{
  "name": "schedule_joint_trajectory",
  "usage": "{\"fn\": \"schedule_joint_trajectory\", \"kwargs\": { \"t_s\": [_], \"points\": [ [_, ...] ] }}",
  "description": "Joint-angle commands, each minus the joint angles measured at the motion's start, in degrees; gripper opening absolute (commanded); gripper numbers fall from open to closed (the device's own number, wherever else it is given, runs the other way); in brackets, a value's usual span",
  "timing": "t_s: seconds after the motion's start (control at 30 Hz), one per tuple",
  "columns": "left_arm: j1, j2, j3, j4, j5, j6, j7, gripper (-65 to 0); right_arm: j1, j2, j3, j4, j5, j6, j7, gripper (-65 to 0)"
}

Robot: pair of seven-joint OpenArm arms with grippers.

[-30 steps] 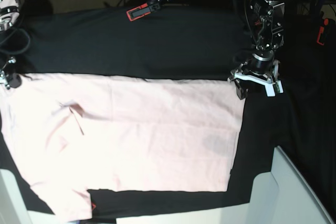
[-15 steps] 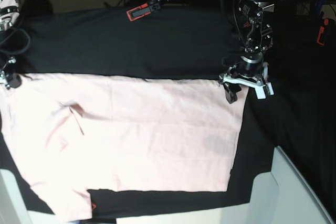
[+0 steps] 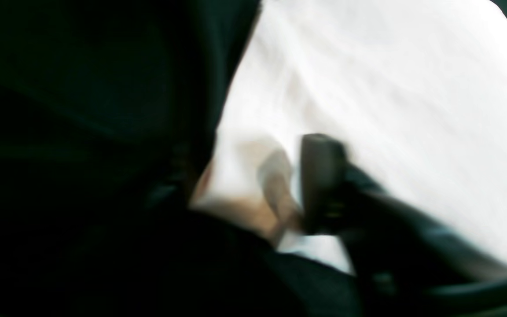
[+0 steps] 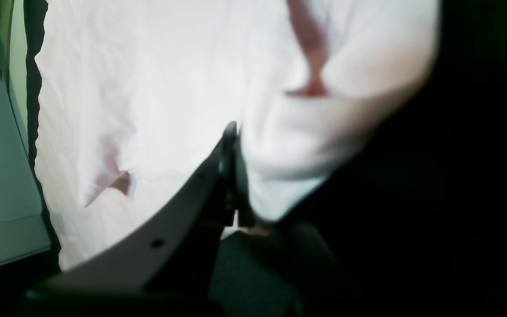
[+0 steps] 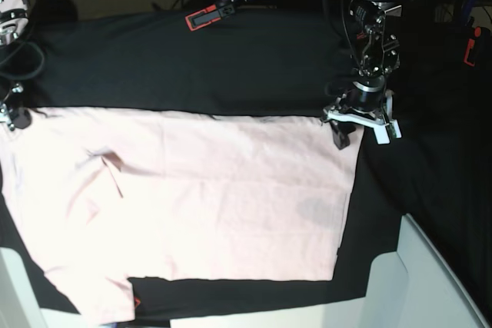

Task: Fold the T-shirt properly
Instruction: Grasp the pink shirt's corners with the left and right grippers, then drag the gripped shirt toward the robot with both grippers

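Overhead, the T-shirt (image 5: 192, 205) lies spread flat, plain side up, across the black table cloth (image 5: 231, 67), filling the near half of the table from the left edge to right of centre. One sleeve runs down toward the near left corner. A small crease sits in the fabric left of centre.

Left arm: descends near-vertically from the far right of the base view, wrist tilted off straight down. Left gripper (image 5: 360, 130) sits at the shirt's far right corner, one dark finger over the pink edge, one white finger (image 5: 382, 133) out over the cloth. Jaws stand partly apart, straddling the corner. Left wrist view is badly blurred: a dark finger (image 3: 321, 180) rests on pale fabric beside a small raised fold at the hem. Whether that fold is actually pinched, cannot tell.

Right arm: only a little shows at the far left edge of the base view. Right gripper (image 5: 11, 115) is low at the shirt's far left corner, touching the cloth line. Right wrist view shows its fingers (image 4: 229, 176) drawn together with pale fabric bunched up against them, a rounded fold bulging to one side. Jaws fully closed, pinching the shirt's edge.

Also noted: a red and black clamp (image 5: 211, 14) at the table's far edge, well apart from the shirt.
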Motion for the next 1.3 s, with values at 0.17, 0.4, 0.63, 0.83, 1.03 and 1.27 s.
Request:
{"fn": "schedule_joint_trajectory", "kwargs": {
  "t_s": [0.17,0.4,0.63,0.83,1.03,1.27],
  "points": [
    [-0.2,0.0,-0.1,0.4,-0.1,-0.2,0.3,-56.8,0.8,1.6,-0.1,0.7,0.9,0.6,0.4,-65.0],
    [0.9,0.0,-0.2,0.7,-0.1,-0.2,0.0,-57.3,0.8,1.6,-0.1,0.7,0.9,0.6,0.4,-65.0],
    [2.5,0.0,-0.3,2.9,-0.1,-0.2,0.0,-65.0,0.8,1.6,-0.1,0.7,0.9,0.6,0.4,-65.0],
    [3.7,0.0,-0.3,4.2,-0.1,-0.2,-0.1,-65.0,0.7,1.5,-0.1,0.7,0.9,0.6,0.4,-65.0],
    [3.8,-0.2,-0.3,4.2,-0.1,-0.2,-0.1,-65.0,-0.3,1.5,-0.1,1.2,0.9,0.6,0.4,-65.0],
    [5.5,-0.2,-0.3,10.2,-0.1,-0.2,0.2,-65.0,-1.9,1.9,-0.1,1.3,1.1,0.6,0.4,-65.0]
  ]
}}
